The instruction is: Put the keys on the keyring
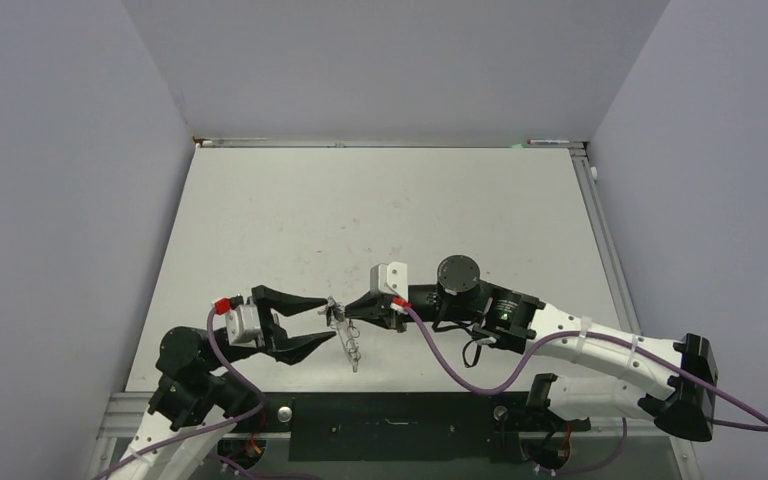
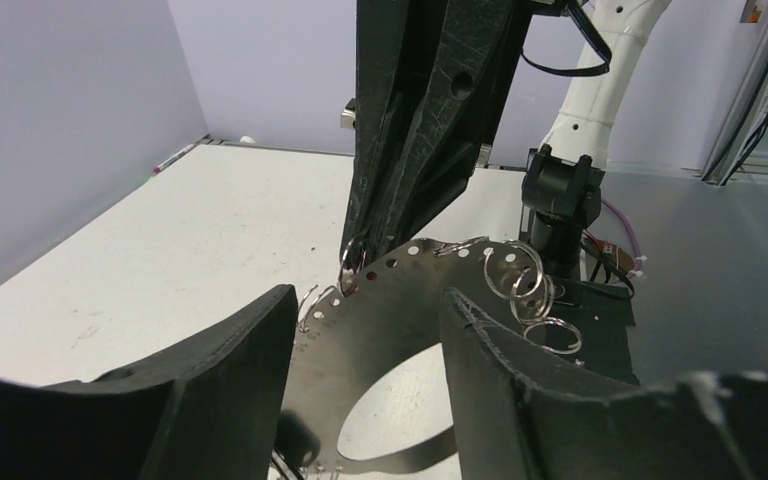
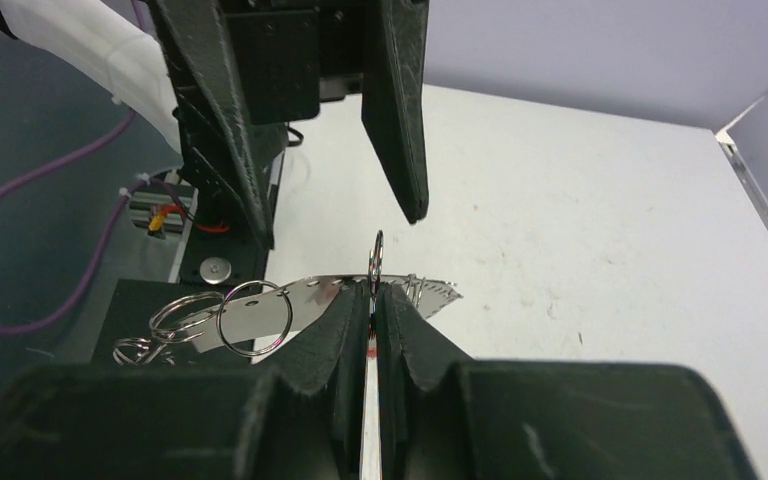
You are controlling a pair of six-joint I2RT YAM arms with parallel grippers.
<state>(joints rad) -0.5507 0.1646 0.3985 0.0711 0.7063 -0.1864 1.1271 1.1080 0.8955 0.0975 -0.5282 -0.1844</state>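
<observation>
The keyring (image 2: 400,310), a flat pale hoop with small holes and wire loops on its rim, stands tilted between my two grippers near the table's front edge (image 1: 346,338). My left gripper (image 1: 330,320) is open, its jaws wide on either side of the hoop (image 2: 368,300), not touching it. My right gripper (image 1: 352,308) is shut (image 3: 372,290). A small metal ring (image 3: 376,262) sticks out of its tips at the hoop's rim (image 3: 310,295). A red sliver between its fingers suggests the red-tagged key. The dark grey key is out of view.
Several loose wire rings (image 2: 522,282) hang from the hoop's right side in the left wrist view, and from its left side in the right wrist view (image 3: 255,318). The black base plate (image 1: 390,412) lies just below the grippers. The white table (image 1: 380,210) stretches behind them, with grey walls on three sides.
</observation>
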